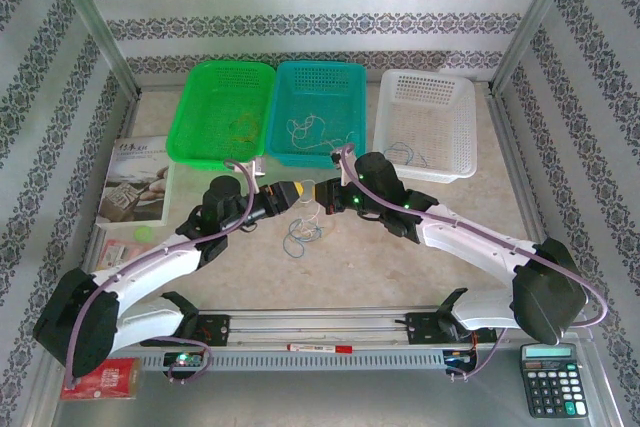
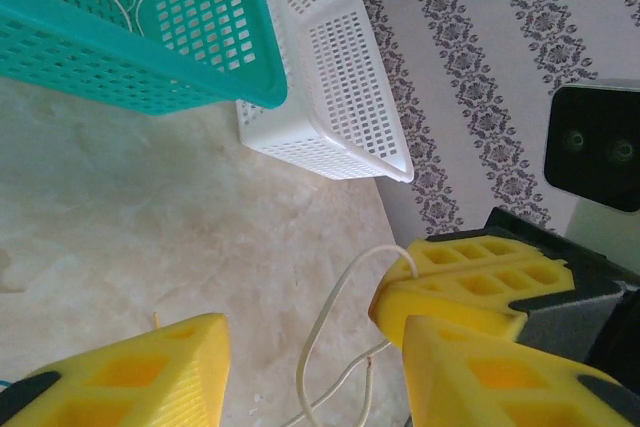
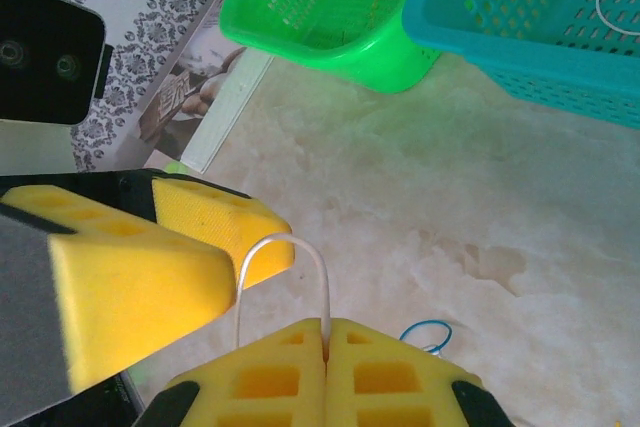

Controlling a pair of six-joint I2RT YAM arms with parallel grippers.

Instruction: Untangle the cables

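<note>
Closest to the lens were the yellow fingers of the left claw [image 2: 315, 332], spread wide apart and gripping nothing. A whitish wire [image 2: 335, 297] curved through the gap between them. Just to the right, the right claw [image 3: 325, 327] was closed tight on that same wire, which arched out of its pinched tips in a small loop. Seen from above, the two claws met nearly tip to tip over the middle of the table [image 1: 400, 257]. On the tabletop just to the near side of them lay a small loose tangle of cables [image 1: 300, 231], one loop of it pale blue.

Along the far edge stood three baskets in a row. The green basket [image 1: 215, 87] had a yellowish wire [image 1: 240, 127] in it. The teal basket [image 1: 335, 87] held pale wires [image 1: 308, 127]. The white basket [image 1: 430, 97] held a pale blue wire [image 1: 405, 152] near its front wall.
</note>
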